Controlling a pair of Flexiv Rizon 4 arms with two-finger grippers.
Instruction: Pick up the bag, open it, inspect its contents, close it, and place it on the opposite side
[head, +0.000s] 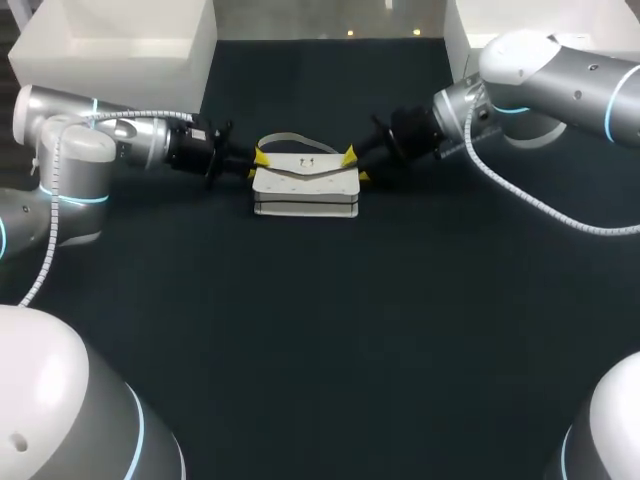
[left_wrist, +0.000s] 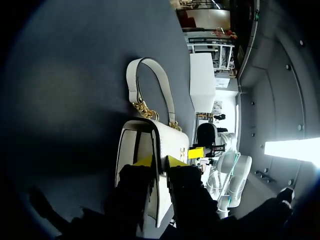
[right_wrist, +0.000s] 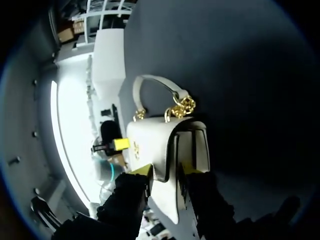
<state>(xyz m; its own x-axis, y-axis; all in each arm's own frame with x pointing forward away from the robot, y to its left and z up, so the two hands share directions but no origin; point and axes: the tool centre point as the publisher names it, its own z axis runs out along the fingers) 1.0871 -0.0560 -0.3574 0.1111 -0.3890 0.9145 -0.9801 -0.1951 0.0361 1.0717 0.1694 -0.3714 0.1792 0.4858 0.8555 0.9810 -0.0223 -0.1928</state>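
Dark counter (head: 320, 330) is bearing a white leather handbag (head: 305, 187); left tool (head: 260, 163) and right tool (head: 354, 166) are clamping its opposite ends.

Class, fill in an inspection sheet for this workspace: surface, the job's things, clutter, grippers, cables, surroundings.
Surface: dark table, plain covering.
Job's things: white bag stands mid-table with its flap down. Its strap lies behind it, joined by gold chain links.
Clutter: one white box at the far left corner, another at the far right.
Grippers: left gripper shut on the bag's left end; right gripper shut on its right end.
Cables: a white coiled cable runs along the left arm, and a second loops below the right arm.
Surroundings: white shelving, equipment and a bright light beyond the table.
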